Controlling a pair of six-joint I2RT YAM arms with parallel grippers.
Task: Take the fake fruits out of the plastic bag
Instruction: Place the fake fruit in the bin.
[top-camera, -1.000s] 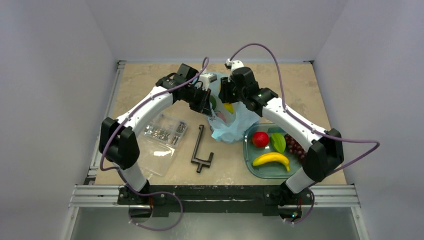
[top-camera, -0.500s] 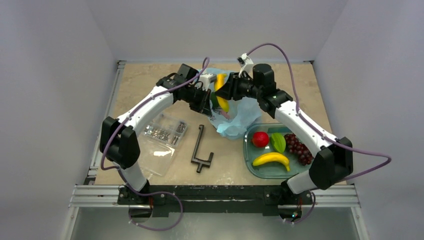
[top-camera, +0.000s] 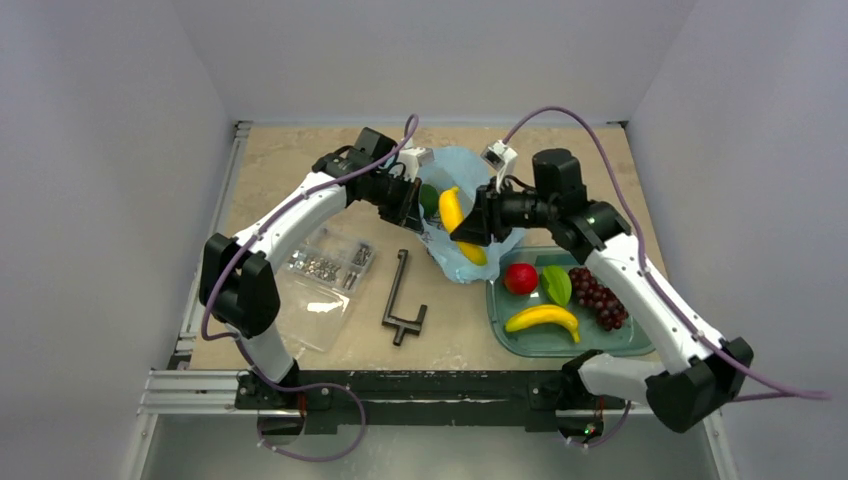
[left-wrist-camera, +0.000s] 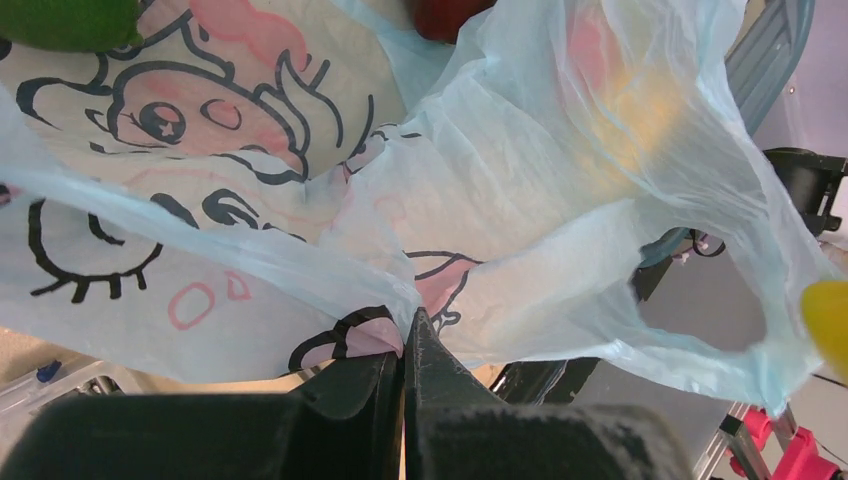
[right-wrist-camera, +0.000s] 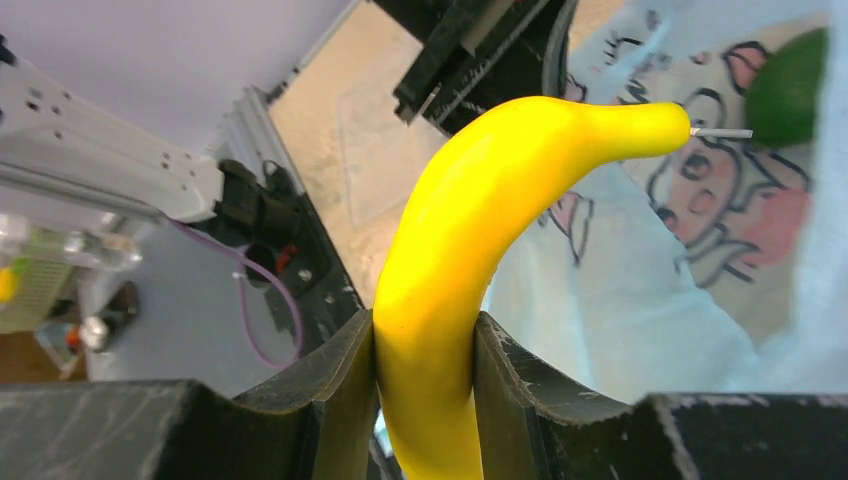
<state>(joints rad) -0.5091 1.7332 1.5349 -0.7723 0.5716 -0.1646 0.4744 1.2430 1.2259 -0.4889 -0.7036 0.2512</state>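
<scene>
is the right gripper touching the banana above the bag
Touching. The right wrist view shows the right gripper clamped on the banana, no gap on either side.

Tan marbled table (top-camera: 290, 170), four items on it.
At left lay a clear box of screws (top-camera: 322, 280), open. Just right of it lay a black T-shaped tool (top-camera: 397, 290), long bar pointing away from the arm bases. The light-blue plastic bag (top-camera: 452, 262) rested its lower end mid-table, touching the far left corner of a teal tray (top-camera: 545, 346) at near right.
</scene>
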